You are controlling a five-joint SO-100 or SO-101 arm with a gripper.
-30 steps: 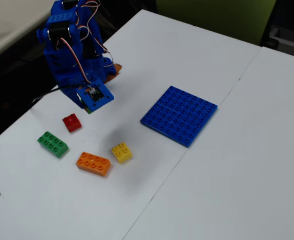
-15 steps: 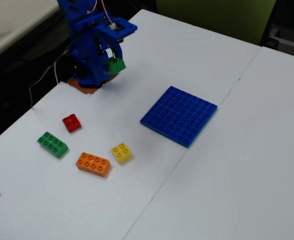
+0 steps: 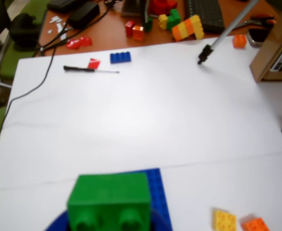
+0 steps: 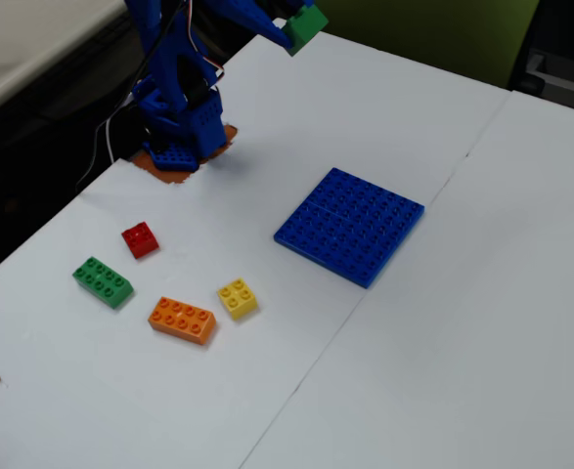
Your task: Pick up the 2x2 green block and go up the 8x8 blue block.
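Note:
In the fixed view the 2x2 green block [image 4: 309, 24] hangs high above the table's far left part, with my gripper [image 4: 298, 29] shut on it. It is up and to the left of the 8x8 blue block [image 4: 350, 225], which lies flat mid-table. In the wrist view the green block [image 3: 109, 197] fills the bottom centre between the blue jaws of the gripper [image 3: 109, 219]. Only a strip of the 8x8 blue block [image 3: 155, 190] shows to the right of it; the remainder is hidden.
On the table's left in the fixed view lie a red brick [image 4: 140, 239], a long green brick [image 4: 103, 281], an orange brick [image 4: 182, 320] and a yellow brick [image 4: 238, 298]. The wrist view shows a screwdriver [image 3: 90, 70] and a tripod leg [image 3: 222, 38] far off.
The gripper lifted the green block from beside the red brick, then rose higher and swung right, toward the blue plate. The other bricks and the plate have not moved.

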